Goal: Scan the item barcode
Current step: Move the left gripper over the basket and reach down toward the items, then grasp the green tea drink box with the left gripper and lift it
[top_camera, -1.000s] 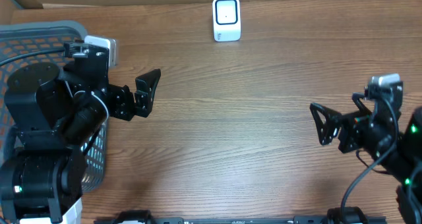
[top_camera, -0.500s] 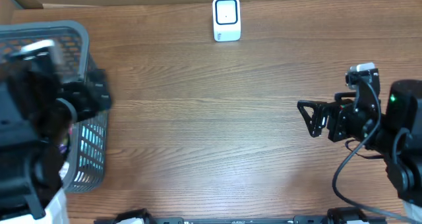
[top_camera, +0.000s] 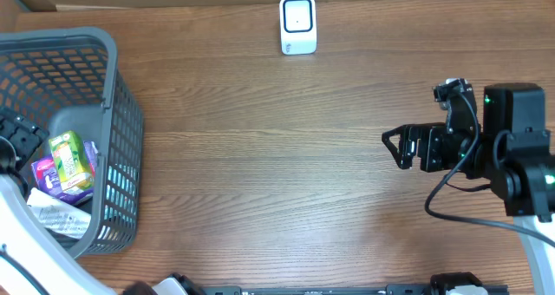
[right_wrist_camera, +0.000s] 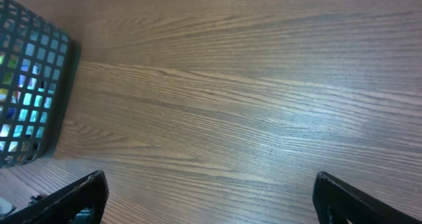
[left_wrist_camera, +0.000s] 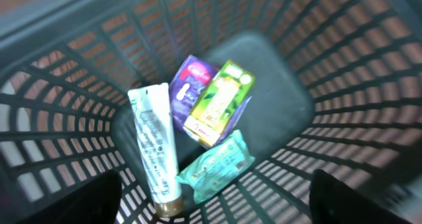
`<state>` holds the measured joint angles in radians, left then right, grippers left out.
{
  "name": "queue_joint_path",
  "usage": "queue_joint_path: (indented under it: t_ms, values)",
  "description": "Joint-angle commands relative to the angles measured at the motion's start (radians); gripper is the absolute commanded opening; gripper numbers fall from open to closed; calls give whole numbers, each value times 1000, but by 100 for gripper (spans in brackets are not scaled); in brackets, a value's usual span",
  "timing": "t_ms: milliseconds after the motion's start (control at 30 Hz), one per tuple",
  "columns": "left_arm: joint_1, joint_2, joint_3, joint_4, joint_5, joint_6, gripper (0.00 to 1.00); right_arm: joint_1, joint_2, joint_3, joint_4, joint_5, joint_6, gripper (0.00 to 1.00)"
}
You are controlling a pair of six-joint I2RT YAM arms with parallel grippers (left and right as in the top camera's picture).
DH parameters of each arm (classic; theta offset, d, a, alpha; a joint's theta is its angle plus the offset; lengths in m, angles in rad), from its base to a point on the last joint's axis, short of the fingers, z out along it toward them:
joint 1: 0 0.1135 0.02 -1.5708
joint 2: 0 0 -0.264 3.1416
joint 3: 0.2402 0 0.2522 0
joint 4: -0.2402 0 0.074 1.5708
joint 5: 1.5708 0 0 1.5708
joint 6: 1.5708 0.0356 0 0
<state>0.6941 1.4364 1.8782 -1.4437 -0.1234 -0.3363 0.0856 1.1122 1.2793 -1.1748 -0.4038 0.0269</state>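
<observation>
The table (top_camera: pixel 260 182) is as it was. The big change is on my left side. A second ago my left arm hung over the wood beside the basket (top_camera: pixel 111 48), fingers pointing toward the middle. Now it has swung back over the basket, and my left wrist camera looks straight down into it. My right arm has slid a little toward the centre of the table, well short of the scanner (top_camera: pixel 297 24), which stands upright at the far edge.

I take this to mean that I am just starting the pick and nothing has been scanned yet. The things to scan all lie on the basket floor. The tube (left_wrist_camera: pixel 153 151) is on one side. The carton (left_wrist_camera: pixel 219 99) rests partly on the purple pack (left_wrist_camera: pixel 191 79). The wipes (left_wrist_camera: pixel 216 166) are just beside the tube's capped end. I cannot tell which one I will take.

My left gripper (left_wrist_camera: pixel 221 201) is spread wide. Its fingers show only at the bottom corners of the wrist view, above the items, touching none and holding nothing. My right gripper (top_camera: pixel 395 147) is also fully spread and empty, over bare wood. The next move, as I judge it, is to lower the left fingers past the basket wall onto one item.
</observation>
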Motion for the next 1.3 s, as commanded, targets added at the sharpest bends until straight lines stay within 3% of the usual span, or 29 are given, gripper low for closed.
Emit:
queue_joint_path:
  t_ms: [0,367,833,1100,1200,1267]
  values:
    - [13,75,13,0,9,-4,79,-1,17,23,-1,-10,2,99]
    - [13,223,-72,48,-16,0,77,-1,75,23,-3,-10,1,100]
    - [13,224,-530,483,-45,42,80,-1,86,23,-10,-10,1,100]
    - [13,225,-639,674,-40,108,81,-1,87,23,-14,-9,1,100]
    - [13,225,-661,704,-40,135,93,-1,87,22,-14,-10,2,100]
    - [14,226,-681,717,-43,138,96,-1,88,21,-14,-10,2,100]
